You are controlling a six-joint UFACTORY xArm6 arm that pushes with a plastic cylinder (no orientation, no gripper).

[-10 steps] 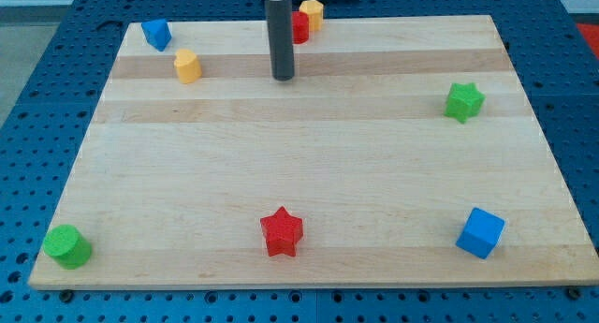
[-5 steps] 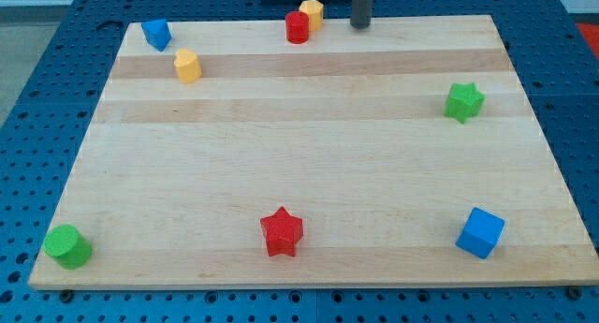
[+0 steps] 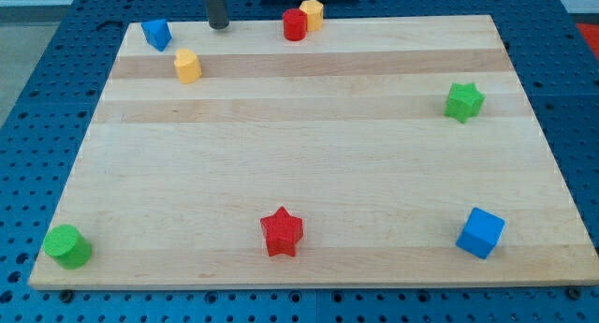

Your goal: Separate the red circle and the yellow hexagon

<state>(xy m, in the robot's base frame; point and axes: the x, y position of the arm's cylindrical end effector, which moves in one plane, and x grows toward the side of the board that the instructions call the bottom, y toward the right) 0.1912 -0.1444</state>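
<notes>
The red circle [image 3: 295, 25] stands at the board's top edge, near the middle. The yellow hexagon [image 3: 312, 14] sits just to its upper right, touching it. My tip [image 3: 218, 26] is at the board's top edge, well to the left of the red circle and to the right of a blue block [image 3: 156, 33]. It touches no block.
A yellow block [image 3: 188, 66] lies below and left of my tip. A green star [image 3: 463, 101] is at the right, a blue cube [image 3: 481, 232] at the bottom right, a red star [image 3: 282, 232] at the bottom middle and a green circle [image 3: 67, 245] at the bottom left.
My tip moved from the board's upper middle to the right of the pair, then swept left past them. The red circle has shifted slightly left; the other blocks are unmoved.
</notes>
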